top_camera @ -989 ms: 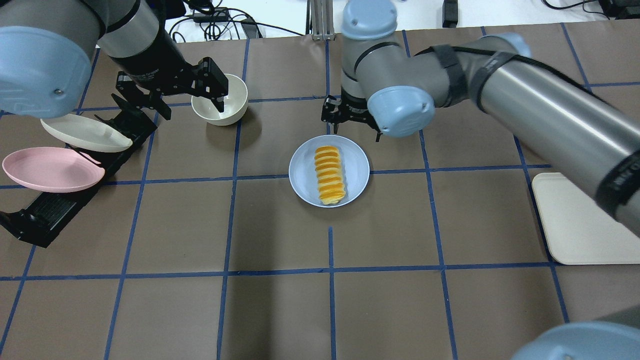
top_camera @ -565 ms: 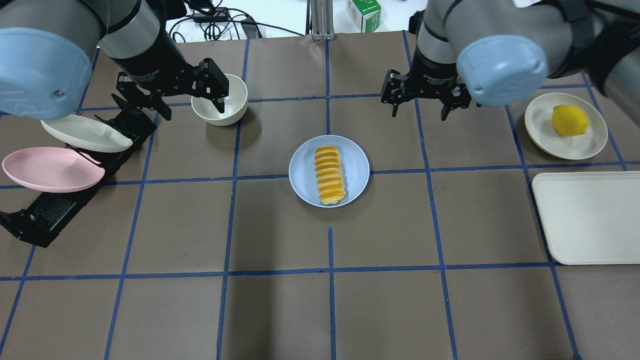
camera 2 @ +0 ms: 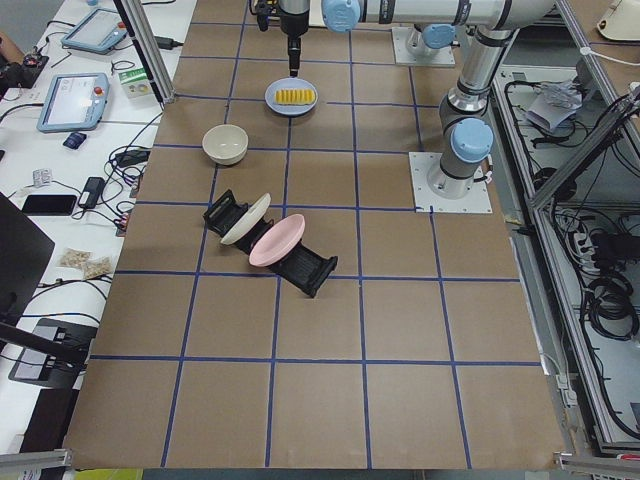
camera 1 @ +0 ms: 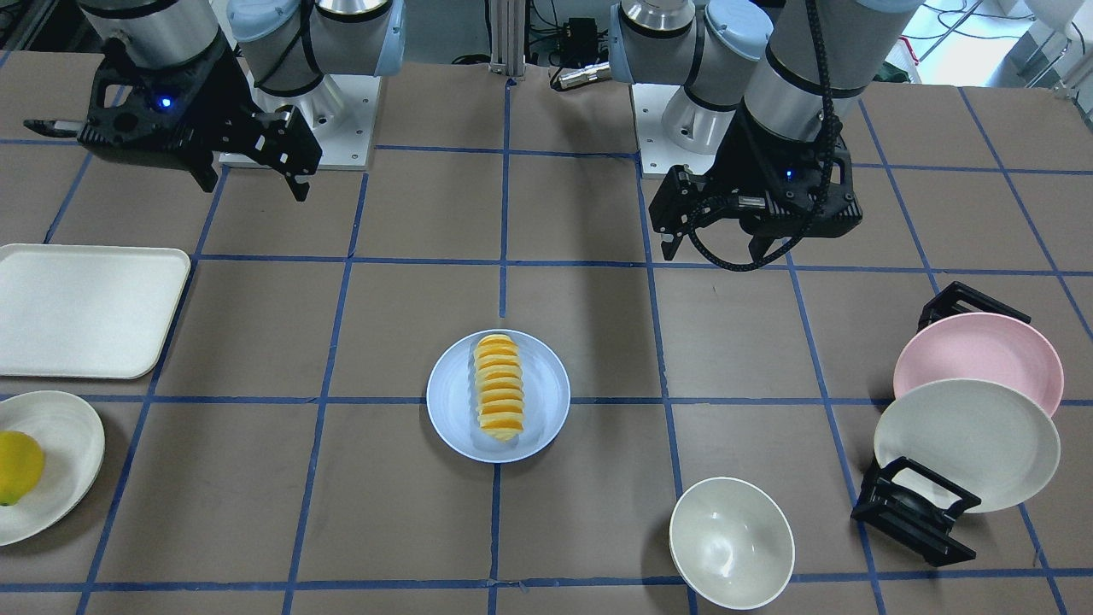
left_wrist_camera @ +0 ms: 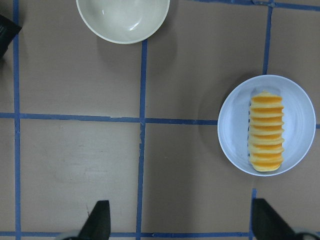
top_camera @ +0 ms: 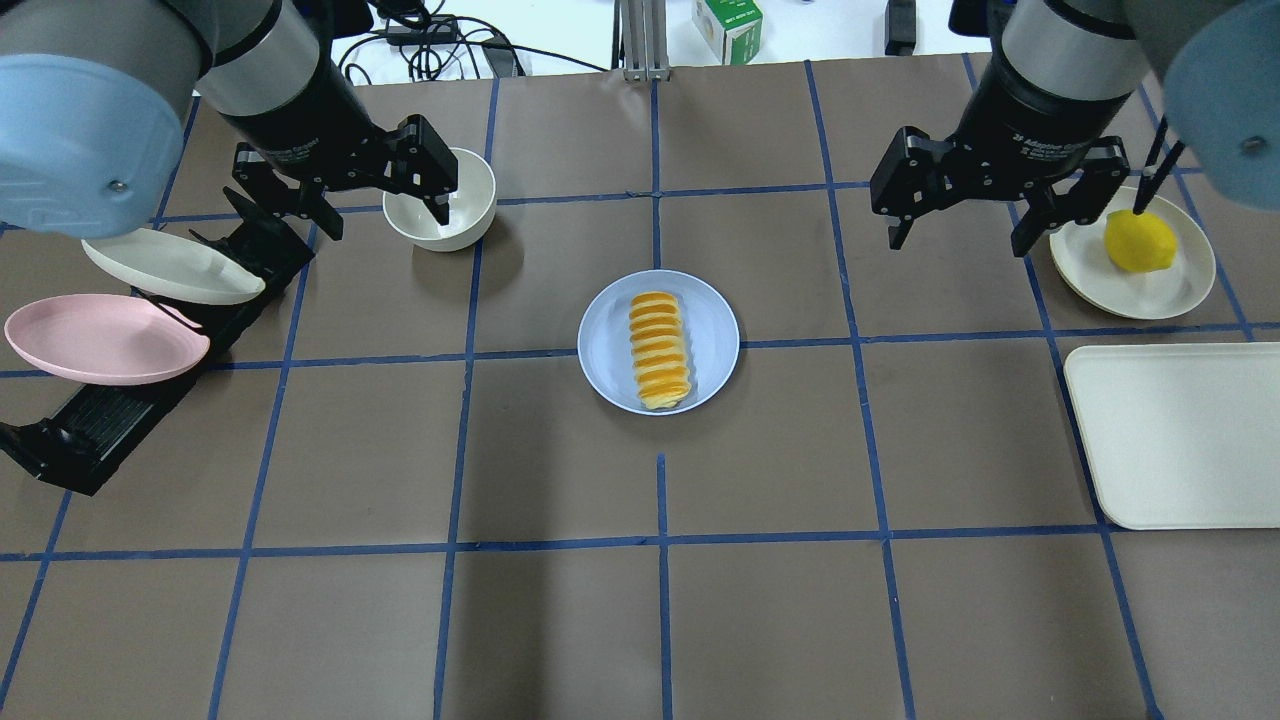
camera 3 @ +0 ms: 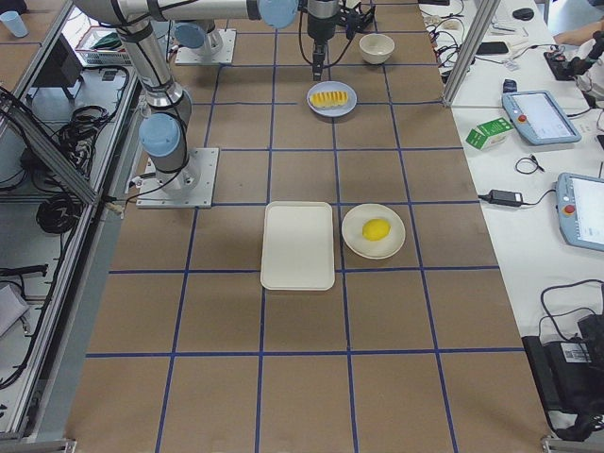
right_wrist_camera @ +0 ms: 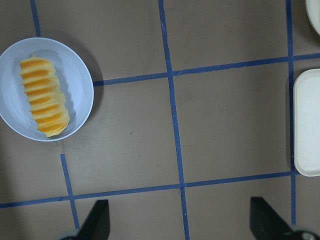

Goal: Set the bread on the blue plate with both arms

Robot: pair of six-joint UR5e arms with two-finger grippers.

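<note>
Lying lengthwise from 12 to 6 o'clock in the overhead view, the bread (top_camera: 659,350) rests on the blue plate (top_camera: 608,350), slightly toward the plate's 3 o'clock side, with its whole length inside the rim. The plate sits flat near the middle of the brown, blue-taped desk (top_camera: 760,470). Neither arm touches it. The left end effector (top_camera: 388,222) hangs at about 10 o'clock from the plate, well apart from it, its jaws spread wide and holding nothing; one finger overlaps a cream bowl (top_camera: 470,200) in that view. The left wrist view shows both dark fingertips (left_wrist_camera: 97,220) far apart at the bottom edge, with bare desk between them. The right end effector (top_camera: 957,245) hangs at about 2 o'clock from the plate, likewise wide open and holding nothing. Just beyond it at 3 o'clock, a yellow fruit (top_camera: 1138,241) sits on a cream plate (top_camera: 1150,285), and a cream tray (top_camera: 1180,435) lies at that plate's 6 o'clock. Far out at 9 o'clock from the blue plate, a pink plate (top_camera: 100,338) and a cream-white plate (top_camera: 170,265) lean in a black rack (top_camera: 90,430).
</note>
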